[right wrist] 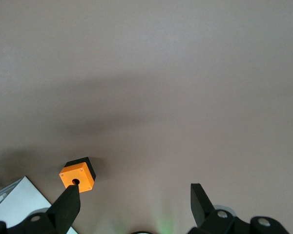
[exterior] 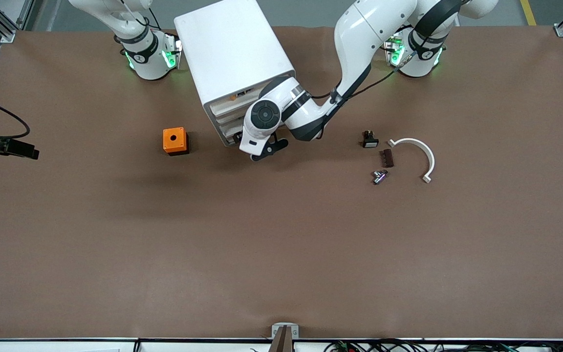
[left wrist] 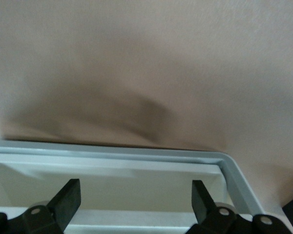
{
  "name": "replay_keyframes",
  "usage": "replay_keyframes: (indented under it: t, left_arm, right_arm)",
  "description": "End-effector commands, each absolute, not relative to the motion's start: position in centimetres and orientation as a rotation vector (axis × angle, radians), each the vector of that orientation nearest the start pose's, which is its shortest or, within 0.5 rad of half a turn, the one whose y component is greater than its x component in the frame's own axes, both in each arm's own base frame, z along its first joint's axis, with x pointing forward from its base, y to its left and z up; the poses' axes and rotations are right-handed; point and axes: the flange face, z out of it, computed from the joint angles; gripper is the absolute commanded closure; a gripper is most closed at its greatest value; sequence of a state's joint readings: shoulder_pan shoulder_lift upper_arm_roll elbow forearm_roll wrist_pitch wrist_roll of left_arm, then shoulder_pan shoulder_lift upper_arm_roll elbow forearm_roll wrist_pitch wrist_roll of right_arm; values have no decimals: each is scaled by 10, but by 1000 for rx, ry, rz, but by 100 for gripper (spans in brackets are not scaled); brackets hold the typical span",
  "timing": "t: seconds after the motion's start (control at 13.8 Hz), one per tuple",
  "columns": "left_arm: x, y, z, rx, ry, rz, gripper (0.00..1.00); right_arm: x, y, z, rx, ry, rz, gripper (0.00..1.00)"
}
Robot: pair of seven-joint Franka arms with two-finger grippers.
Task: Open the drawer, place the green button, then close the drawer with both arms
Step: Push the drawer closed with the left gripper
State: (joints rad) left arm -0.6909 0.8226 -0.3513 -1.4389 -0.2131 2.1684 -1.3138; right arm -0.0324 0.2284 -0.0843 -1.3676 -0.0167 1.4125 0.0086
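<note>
Reaching at the cabinet front, left tool (left wrist: 134, 207) gapes wide over the drawer (left wrist: 112, 163) rim, gripping nothing. Right tool (right wrist: 134, 207) open, empty, waiting high. Button (exterior: 380, 176) on bench (exterior: 281, 254), at cabinet's four o'clock. Placing and closing remain.

Table (exterior: 281, 244): plain brown, no pattern. Cabinet (exterior: 232, 49): white, w/ small orange spot showing in top level; drawer (left wrist: 136, 163) rim white-grey. Arms white w/ black bands, green lights at both bases. Left gripper (left wrist: 136, 202) & right gripper (right wrist: 134, 204): black fingers. Box (exterior: 175, 141): orange top w/ dark hole, black underside. Button (exterior: 370, 139): black body, white cap. Curved bracket (exterior: 421, 151): white. Small block (exterior: 387, 158): dark brown. Small metal part (exterior: 379, 176): silver, shiny
</note>
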Motion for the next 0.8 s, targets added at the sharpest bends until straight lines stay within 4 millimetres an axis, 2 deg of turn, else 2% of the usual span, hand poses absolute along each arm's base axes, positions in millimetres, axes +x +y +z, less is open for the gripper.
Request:
replay_keyframes:
  t: [0.0, 0.15, 0.22, 0.36, 0.51, 0.65, 0.73]
  left_arm:
    - [392, -602, 219, -3084, -796, 725, 0]
    - [391, -602, 216, -3077, -799, 735, 0]
    - [393, -602, 218, -3076, -808, 733, 0]
    - [406, -596, 225, -3084, -846, 723, 0]
    - [441, -575, 234, -3087, -943, 708, 0]
    - [485, -553, 257, -3113, -1046, 665, 0]
    - [514, -526, 273, -3108, -1106, 633, 0]
  right_arm:
    - [608, -72, 576, -3101, 196, 224, 0]
    - [608, -73, 585, -3109, 194, 187, 0]
    - [607, -75, 598, -3113, 196, 158, 0]
    - [603, -77, 608, -3112, 190, 145, 0]
    - [597, -72, 617, -3118, 189, 154, 0]
    - [588, -68, 621, -3110, 183, 201, 0]
    - [583, -63, 633, -3106, 166, 172, 0]
